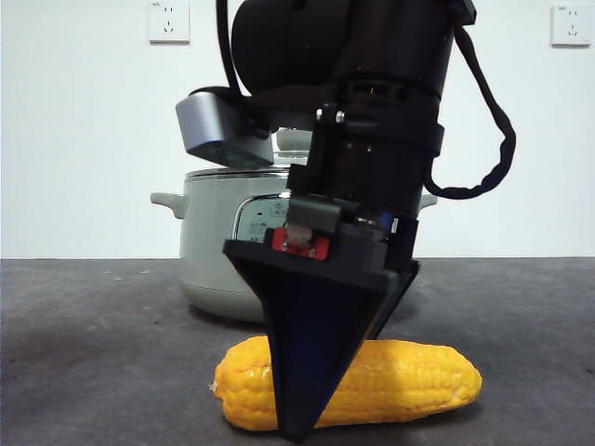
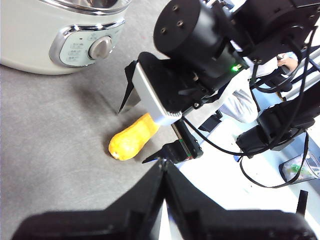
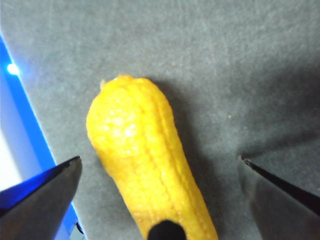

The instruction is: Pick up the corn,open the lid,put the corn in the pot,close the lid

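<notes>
My right gripper (image 1: 307,423) hangs low over the corn (image 1: 409,381), jaws spread wide on either side of the cob without touching it. The corn lies flat on the grey table (image 1: 84,344), in front of the pot (image 1: 214,251). My left gripper (image 2: 162,165) waits apart, jaws pressed together.

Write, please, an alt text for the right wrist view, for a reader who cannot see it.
A bright yellow corn cob lies on a dark grey table, seen from straight above. The right gripper is open, with one black jaw on each side of the cob, neither jaw touching it. A blue strip runs along one edge of the picture.
</notes>
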